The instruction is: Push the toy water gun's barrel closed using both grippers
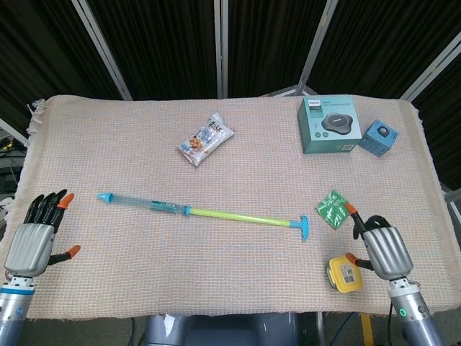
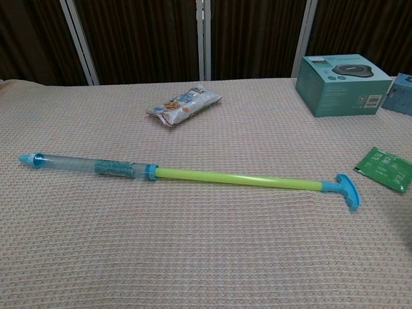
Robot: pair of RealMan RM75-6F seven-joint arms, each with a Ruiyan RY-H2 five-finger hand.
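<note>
The toy water gun [image 1: 205, 212] lies across the middle of the cloth with its plunger pulled out. Its clear barrel [image 2: 90, 166] with a blue tip points left, the yellow-green rod [image 2: 238, 179] runs right, and it ends in a blue T-handle [image 1: 303, 228] [image 2: 346, 190]. My left hand [image 1: 36, 234] hovers at the front left corner with its fingers apart, well left of the tip. My right hand [image 1: 378, 246] is at the front right, to the right of the handle, holding nothing. Neither hand touches the gun. The chest view shows no hand.
A green sachet [image 1: 334, 208] lies just beyond my right hand and a small container with a yellow lid just left of it. A snack packet [image 1: 206, 140] sits behind the gun. A teal box [image 1: 328, 124] and a small blue box [image 1: 379, 137] stand at the back right.
</note>
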